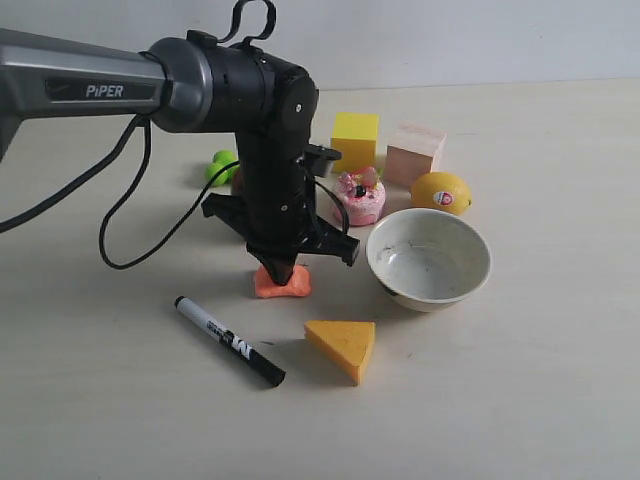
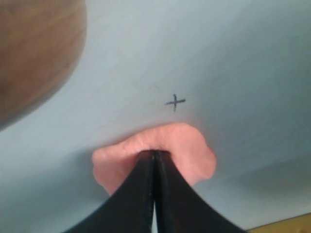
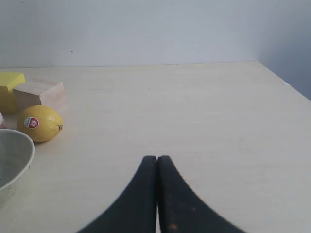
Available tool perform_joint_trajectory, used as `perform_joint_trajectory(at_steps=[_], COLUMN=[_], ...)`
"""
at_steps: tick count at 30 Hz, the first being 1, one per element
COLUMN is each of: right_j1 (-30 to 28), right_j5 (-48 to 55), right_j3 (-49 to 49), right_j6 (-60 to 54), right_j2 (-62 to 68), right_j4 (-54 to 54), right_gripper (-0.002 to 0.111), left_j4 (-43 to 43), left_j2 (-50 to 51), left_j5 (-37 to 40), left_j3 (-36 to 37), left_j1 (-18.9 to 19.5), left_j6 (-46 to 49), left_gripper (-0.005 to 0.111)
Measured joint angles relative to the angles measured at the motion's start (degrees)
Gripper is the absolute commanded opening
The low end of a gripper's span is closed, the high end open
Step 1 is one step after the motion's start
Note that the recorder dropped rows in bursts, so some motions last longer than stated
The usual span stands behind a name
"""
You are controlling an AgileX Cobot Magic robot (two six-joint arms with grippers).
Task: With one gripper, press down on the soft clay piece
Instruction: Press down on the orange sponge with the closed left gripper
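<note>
The soft clay piece (image 1: 283, 284) is a small salmon-orange lump lying on the table between the marker and the bowl. My left gripper (image 1: 278, 272) points straight down, its jaws shut, and its tip rests on top of the clay. In the left wrist view the closed black fingertips (image 2: 154, 154) dent the middle of the clay piece (image 2: 192, 150), which bulges out on both sides. Nothing is held between the jaws. My right gripper (image 3: 157, 158) is shut and empty over bare table; it does not show in the exterior view.
A black marker (image 1: 229, 341) and a yellow-orange cheese wedge (image 1: 342, 346) lie in front of the clay. A white bowl (image 1: 429, 259) stands to the right. Behind are a pink cake toy (image 1: 360, 196), lemon (image 1: 440, 192), yellow block (image 1: 355, 140), wooden block (image 1: 414, 153) and a green object (image 1: 222, 167).
</note>
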Motion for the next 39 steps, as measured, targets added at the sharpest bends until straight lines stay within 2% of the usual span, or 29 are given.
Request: perform_joint_trajectory(at_steps=[7, 39], right_j1=[0.00, 0.00], right_j5=[0.00, 0.00], right_j3=[0.00, 0.00], right_j6=[0.00, 0.00], right_j2=[0.00, 0.00], right_j4=[0.00, 0.00], right_gripper=[0.000, 0.000], left_j4=[-0.11, -0.48], left_j2=[0.79, 0.68], left_j5=[2.11, 2.45], left_j3=[-2.01, -2.26], left_j1=[0.00, 0.14], left_j6=[0.36, 1.06], left_gripper=[0.000, 0.000])
